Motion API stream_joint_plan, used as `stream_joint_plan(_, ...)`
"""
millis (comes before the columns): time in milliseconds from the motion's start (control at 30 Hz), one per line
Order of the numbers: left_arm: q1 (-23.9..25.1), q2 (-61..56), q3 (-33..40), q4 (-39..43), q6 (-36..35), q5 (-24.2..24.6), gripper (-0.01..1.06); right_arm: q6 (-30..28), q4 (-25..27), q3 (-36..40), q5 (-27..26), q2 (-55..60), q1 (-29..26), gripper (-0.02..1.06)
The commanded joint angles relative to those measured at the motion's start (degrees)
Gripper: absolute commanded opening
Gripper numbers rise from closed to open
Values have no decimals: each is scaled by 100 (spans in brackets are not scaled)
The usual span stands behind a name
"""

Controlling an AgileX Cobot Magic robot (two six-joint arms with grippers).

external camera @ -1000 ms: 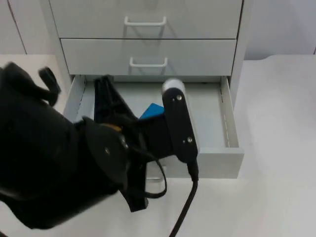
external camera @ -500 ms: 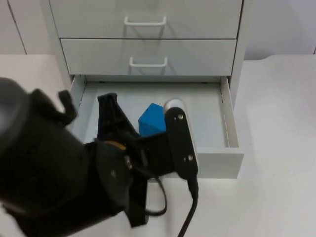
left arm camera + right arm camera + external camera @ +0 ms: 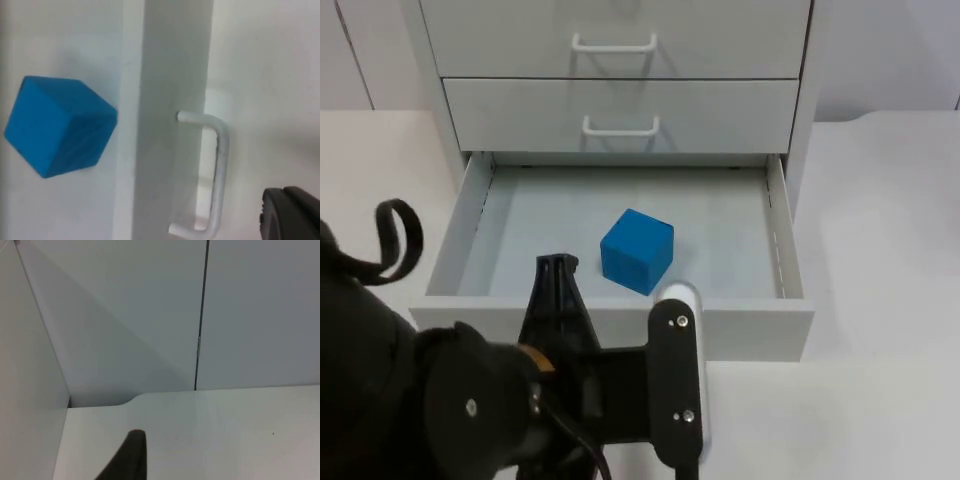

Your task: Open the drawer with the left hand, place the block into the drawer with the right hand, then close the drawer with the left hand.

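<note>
The bottom drawer (image 3: pixel 760 330) of the white cabinet stands pulled out. A blue block (image 3: pixel 637 250) rests on its floor near the middle, close to the front panel, free of either gripper. My left gripper (image 3: pixel 557 275) hangs low in front of the drawer's front panel, left of the block and apart from it. In the left wrist view the blue block (image 3: pixel 57 127) lies behind the front panel (image 3: pixel 165 100), and the white handle (image 3: pixel 220 165) stands free, with the left gripper (image 3: pixel 290 215) just beside it. My right gripper (image 3: pixel 131 455) waits over the bare table by the cabinet's side.
Two shut drawers with white handles (image 3: pixel 620 126) sit above the open one. White table top (image 3: pixel 880 250) stretches to the right of the cabinet, and a grey wall (image 3: pixel 250 315) stands behind it. The left arm's black bulk (image 3: pixel 440 410) covers the near left.
The left arm has drawn back from over the drawer past the front panel, uncovering the blue block. The block and the open drawer have stayed put.
</note>
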Motion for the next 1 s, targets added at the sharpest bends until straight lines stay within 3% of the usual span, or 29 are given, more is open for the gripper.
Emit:
stream_joint_plan(0,77,104,-32,258,-106,104,0,-14,-4,11,-94,-36,-30,103)
stream_joint_plan(400,337,637,-373,521,-273,-163,0,-14,-4,11,-185,-36,-30,103)
stream_joint_plan(667,621,664,-429,797,-341,26,0,-14,-4,11,-237,-36,-30,103)
stream_joint_plan(833,666,588,-429,973,-341,659,0,-14,-4,11,-250,-36,-30,103)
stream_joint_plan(967,666,615,-429,1024,-356,237,0,-14,-4,11,-261,-36,-30,103)
